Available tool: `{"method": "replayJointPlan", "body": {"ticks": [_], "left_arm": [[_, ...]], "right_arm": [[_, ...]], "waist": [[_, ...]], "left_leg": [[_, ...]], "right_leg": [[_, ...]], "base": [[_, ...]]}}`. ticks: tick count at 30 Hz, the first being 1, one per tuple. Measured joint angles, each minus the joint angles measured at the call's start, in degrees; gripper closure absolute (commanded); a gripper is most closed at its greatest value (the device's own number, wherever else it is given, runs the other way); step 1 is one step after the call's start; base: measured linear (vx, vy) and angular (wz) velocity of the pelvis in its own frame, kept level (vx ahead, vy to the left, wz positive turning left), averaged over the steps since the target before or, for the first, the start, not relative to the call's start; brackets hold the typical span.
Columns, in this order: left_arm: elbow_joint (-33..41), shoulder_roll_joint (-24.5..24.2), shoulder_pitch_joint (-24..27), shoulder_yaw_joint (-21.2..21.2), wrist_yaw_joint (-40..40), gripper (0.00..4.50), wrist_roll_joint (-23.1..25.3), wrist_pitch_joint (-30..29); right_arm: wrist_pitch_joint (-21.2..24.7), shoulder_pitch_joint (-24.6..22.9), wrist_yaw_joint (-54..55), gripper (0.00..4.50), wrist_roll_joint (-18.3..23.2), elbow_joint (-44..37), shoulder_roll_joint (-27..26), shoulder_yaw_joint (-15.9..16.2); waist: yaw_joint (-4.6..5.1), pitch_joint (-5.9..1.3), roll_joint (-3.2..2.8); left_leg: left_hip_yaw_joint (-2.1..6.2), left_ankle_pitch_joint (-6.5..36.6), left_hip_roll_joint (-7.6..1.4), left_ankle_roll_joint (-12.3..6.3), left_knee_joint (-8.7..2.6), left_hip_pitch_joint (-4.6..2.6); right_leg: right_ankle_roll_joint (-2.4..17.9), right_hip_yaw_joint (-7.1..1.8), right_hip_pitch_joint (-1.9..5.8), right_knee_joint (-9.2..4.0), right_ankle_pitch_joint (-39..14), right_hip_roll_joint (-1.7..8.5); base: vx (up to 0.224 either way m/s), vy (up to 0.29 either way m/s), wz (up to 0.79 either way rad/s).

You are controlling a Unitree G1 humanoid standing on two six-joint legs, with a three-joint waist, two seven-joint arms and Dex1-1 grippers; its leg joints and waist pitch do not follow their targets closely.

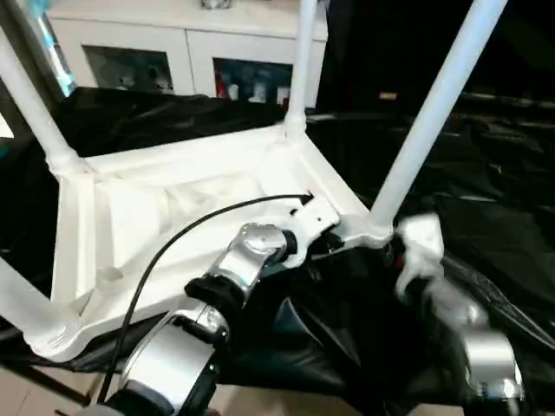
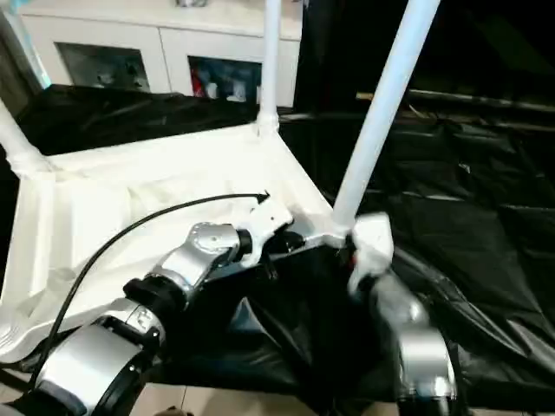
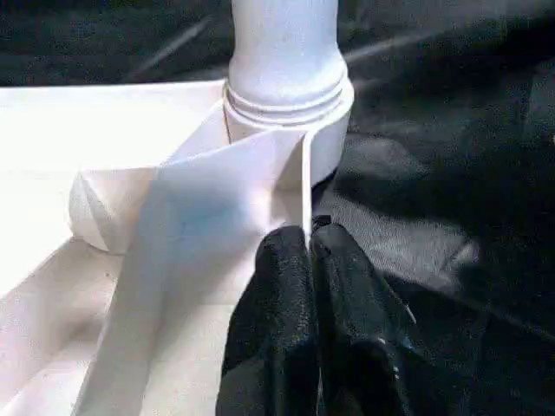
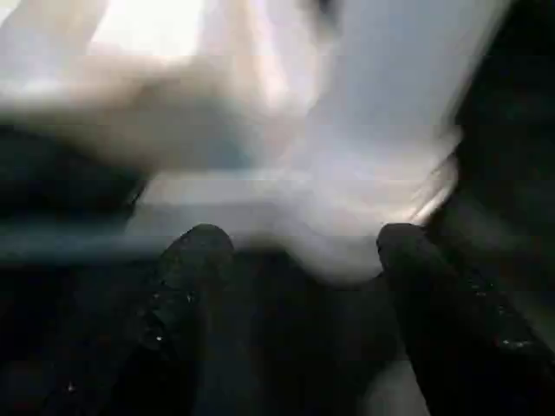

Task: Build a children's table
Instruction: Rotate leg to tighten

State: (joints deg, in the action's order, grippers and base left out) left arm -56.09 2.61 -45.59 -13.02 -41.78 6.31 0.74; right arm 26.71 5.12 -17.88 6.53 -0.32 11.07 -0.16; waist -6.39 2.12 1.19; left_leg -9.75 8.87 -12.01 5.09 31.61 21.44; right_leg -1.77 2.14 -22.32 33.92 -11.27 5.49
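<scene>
Now the tabletop [image 1: 173, 208] lies upside down on the black sheeting [image 1: 486, 217], ribbed underside up, with 4 legs seated in its corner sockets: 1 at the far left [image 1: 30, 104], 1 at the near left [image 1: 17, 303], 1 at the far corner [image 1: 299, 61], and the near right leg [image 1: 434, 108] rising tall by both arms.

Starting on the left, the left gripper [image 3: 310, 251] has its 2 black fingers pressed together on the thin rim wall [image 3: 305, 182] of the tabletop, just short of the corner socket [image 3: 290, 113]. That pinch looks like the anchor. To do this step well, I'd judge it should hold the rim firmly and square, so the tabletop cannot slide on the slick sheeting while the leg is worked.

Moving right, the right gripper [image 4: 295, 260] has its fingers spread wide, with the blurred white base of that near right leg sitting between and just beyond the fingertips [image 4: 195, 251]. From the head cameras it sits just beside the socket, low on the leg. My read is that it should close low, near the socket, and push straight along the leg's axis; a sideways shove risks tipping the whole piece. Whether this leg is fully home, I cannot tell.
</scene>
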Motion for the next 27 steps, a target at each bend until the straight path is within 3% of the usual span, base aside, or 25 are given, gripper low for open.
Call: {"method": "replayJointPlan", "body": {"ticks": [4,6,7,10,14,16,19,21,22,24,27], "left_arm": [[4.22,-0.47,1.46,1.89,-2.62,4.05,-2.92,-0.04],[11.53,-2.79,4.07,2.11,-5.51,4.00,-5.04,-4.01],[14.94,-4.09,5.36,2.14,-6.63,3.67,-5.66,-5.78],[28.64,-10.22,11.71,3.33,-9.33,3.64,-7.87,-14.11],[37.79,-16.39,16.77,5.96,-11.18,3.20,-9.18,-21.41],[46.57,-21.03,21.54,7.49,-13.02,3.23,-11.17,-26.11],[56.69,-26.02,26.92,8.71,-15.94,2.74,-14.49,-32.51],[65.82,-30.04,31.60,8.97,-18.15,2.77,-18.41,-38.58],[69.81,-31.55,33.34,8.68,-19.05,2.40,-20.23,-41.32],[75.71,-32.61,36.17,8.55,-19.43,2.33,-22.29,-45.67],[78.31,-33.54,38.63,8.21,-18.87,2.19,-22.35,-49.00]], "right_arm": [[0.65,0.24,-1.57,1.38,1.51,-4.24,0.03,0.92],[0.73,1.65,-2.49,1.38,2.25,-4.77,-0.40,1.40],[0.74,1.78,-2.81,1.38,2.41,-5.27,-0.44,1.79],[1.31,2.35,-4.37,1.38,3.34,-6.64,-0.88,2.98],[1.82,3.73,-5.49,1.38,4.41,-6.68,-0.56,2.87],[1.70,6.23,-6.68,1.38,4.78,-5.10,-0.99,3.69],[0.45,10.15,-7.05,1.38,4.79,-0.33,-1.43,3.45],[-1.72,14.81,-6.33,1.38,4.44,6.11,-2.79,3.14],[-3.06,16.96,-5.57,1.38,4.01,9.12,-3.18,2.73],[-5.48,20.94,-3.80,1.38,3.78,14.61,-3.73,1.75],[-7.48,23.95,-2.07,1.38,3.84,18.59,-4.36,0.62]], "waist": [[0.01,0.12,-0.03],[0.49,0.14,0.00],[0.62,0.15,0.02],[1.35,0.34,0.34],[1.13,0.52,0.66],[1.25,0.63,1.03],[1.29,0.82,1.66],[1.42,0.83,1.71],[1.40,0.84,1.69],[1.15,0.85,1.67],[1.06,0.85,1.68]], "left_leg": [[0.00,0.00,-0.06,-0.01,0.15,0.74],[-0.05,0.03,-0.04,-0.04,0.13,0.75],[-0.05,0.03,-0.05,-0.04,0.12,0.75],[-0.10,0.02,-0.31,-0.03,0.06,0.68],[-0.12,0.01,-0.50,0.03,0.14,0.70],[-0.23,-0.01,-0.52,0.06,0.20,0.64],[-0.21,-0.05,-0.55,0.12,0.29,0.61],[-0.21,-0.06,-0.54,0.15,0.42,0.58],[-0.22,-0.06,-0.53,0.15,0.51,0.59],[-0.21,-0.12,-0.54,0.24,0.60,0.55],[-0.20,-0.22,-0.55,0.38,0.76,0.54]], "right_leg": [[0.04,0.00,-0.65,0.07,0.08,-0.01],[0.05,0.00,-0.74,0.10,0.07,-0.04],[0.08,0.03,-0.75,0.10,0.06,-0.10],[0.22,0.09,-0.81,0.24,-0.04,-0.26],[0.25,0.12,-0.78,0.28,-0.05,-0.26],[0.25,0.06,-0.78,0.41,-0.05,-0.21],[0.25,0.08,-0.80,0.58,-0.04,-0.23],[0.26,0.03,-0.83,0.77,-0.05,-0.22],[0.30,0.01,-0.87,0.91,-0.08,-0.21],[0.30,0.01,-0.88,1.09,-0.11,-0.22],[0.29,0.06,-0.84,1.27,-0.10,-0.29]], "base": [[0.000,0.000,0.00],[0.000,0.000,0.00],[0.000,0.000,0.00],[0.000,0.000,0.00],[0.000,0.000,0.00],[0.000,0.000,0.00],[0.000,0.000,0.00],[0.000,0.000,0.00],[0.000,0.000,0.00],[0.000,0.000,0.00],[0.000,0.000,0.00]]}}
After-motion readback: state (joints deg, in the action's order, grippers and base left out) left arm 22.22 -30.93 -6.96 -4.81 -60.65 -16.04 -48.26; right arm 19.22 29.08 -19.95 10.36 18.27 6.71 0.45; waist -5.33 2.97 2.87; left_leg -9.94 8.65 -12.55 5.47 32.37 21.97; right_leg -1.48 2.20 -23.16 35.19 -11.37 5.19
